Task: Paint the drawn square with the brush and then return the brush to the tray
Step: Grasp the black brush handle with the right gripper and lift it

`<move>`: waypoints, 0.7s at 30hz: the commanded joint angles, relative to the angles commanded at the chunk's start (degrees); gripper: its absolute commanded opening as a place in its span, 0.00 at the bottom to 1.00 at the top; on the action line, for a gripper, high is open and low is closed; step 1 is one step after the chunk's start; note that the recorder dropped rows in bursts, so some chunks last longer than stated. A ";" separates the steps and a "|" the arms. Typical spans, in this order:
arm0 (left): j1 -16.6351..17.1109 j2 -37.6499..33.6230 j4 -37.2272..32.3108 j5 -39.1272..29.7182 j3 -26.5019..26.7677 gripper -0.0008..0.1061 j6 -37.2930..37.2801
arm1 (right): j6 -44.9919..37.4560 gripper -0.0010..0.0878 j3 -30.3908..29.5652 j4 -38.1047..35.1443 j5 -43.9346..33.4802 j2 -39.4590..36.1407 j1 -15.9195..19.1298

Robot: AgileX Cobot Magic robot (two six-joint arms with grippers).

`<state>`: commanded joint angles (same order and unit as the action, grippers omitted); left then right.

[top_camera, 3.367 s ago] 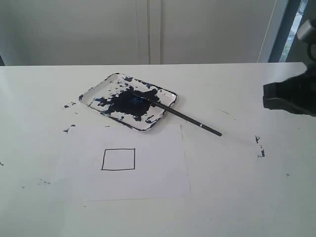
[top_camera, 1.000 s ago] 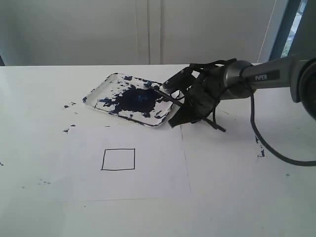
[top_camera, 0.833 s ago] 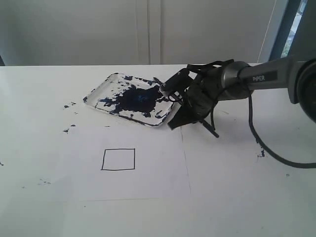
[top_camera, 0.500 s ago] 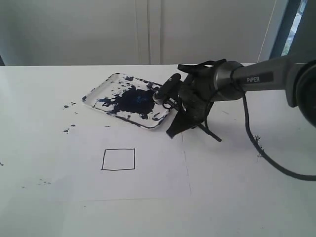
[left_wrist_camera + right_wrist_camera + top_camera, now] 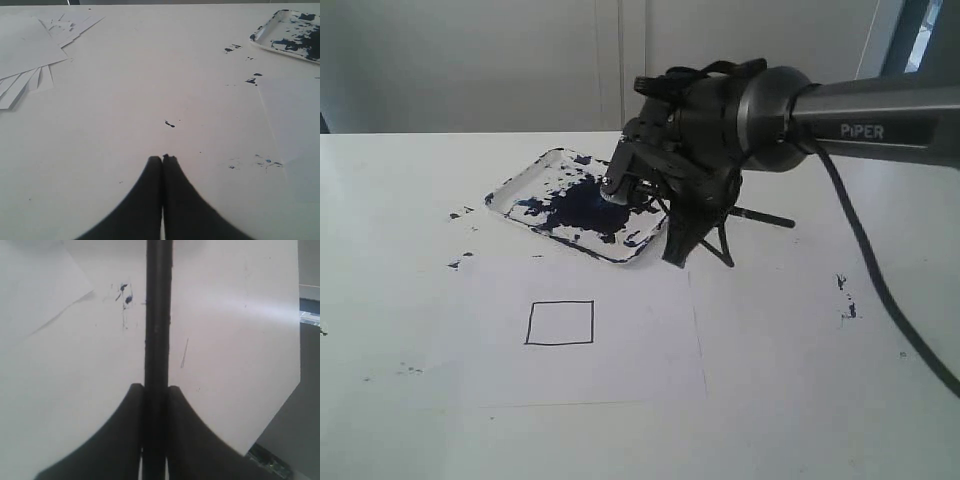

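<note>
My right gripper [image 5: 672, 245] hangs over the near right corner of the tray [image 5: 512, 188], shut on the brush [image 5: 768, 217]. The black handle sticks out to the right above the table. Its painted tip is hidden behind the gripper. In the right wrist view the brush [image 5: 158, 315] runs straight out from between the closed fingers of the right gripper [image 5: 156, 390]. The drawn square [image 5: 560, 322] is blank on the white paper [image 5: 640, 360], in front of the tray. My left gripper [image 5: 162, 159] is shut and holds nothing; it sits high over bare table, with the tray [image 5: 260, 37] far off.
Dark paint specks [image 5: 455, 214] mark the table left of the tray and at the right [image 5: 847, 300]. A fanned stack of white sheets [image 5: 30, 55] lies near the left arm. The table edge [image 5: 287, 405] shows in the right wrist view.
The right gripper has closed on the brush, lifted its handle off the table and moved left over the tray's corner. The square and paper have not moved.
</note>
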<state>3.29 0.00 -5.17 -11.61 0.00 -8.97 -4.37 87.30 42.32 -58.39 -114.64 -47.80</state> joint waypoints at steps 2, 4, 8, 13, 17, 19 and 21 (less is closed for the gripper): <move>0.00 0.00 0.00 0.00 0.00 0.01 0.00 | 0.00 0.01 0.00 0.00 -0.64 -0.28 -0.14; 0.00 0.00 0.00 0.00 0.00 0.01 0.00 | 0.00 0.01 0.00 0.00 -0.89 -0.96 -0.14; 0.00 0.00 0.00 0.00 0.00 0.01 0.00 | 0.00 0.01 0.00 1.17 -0.89 -2.61 -0.14; 0.00 0.00 0.00 0.00 0.00 0.01 0.00 | 2.20 0.01 0.00 6.34 -1.46 -5.25 -0.14; 0.00 0.00 0.00 0.00 0.00 0.01 0.00 | 8.22 0.01 0.00 13.50 -1.99 -6.78 -0.14; 0.00 0.00 0.00 0.00 0.00 0.01 0.00 | 10.19 0.01 0.00 16.41 -2.37 -7.64 -0.14; 0.00 0.00 0.00 0.00 0.00 0.01 0.00 | 10.67 0.01 0.00 16.75 -2.26 -8.33 0.31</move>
<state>3.29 0.00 -5.17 -11.61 0.00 -8.97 6.30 87.30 59.07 -60.66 -122.97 -47.49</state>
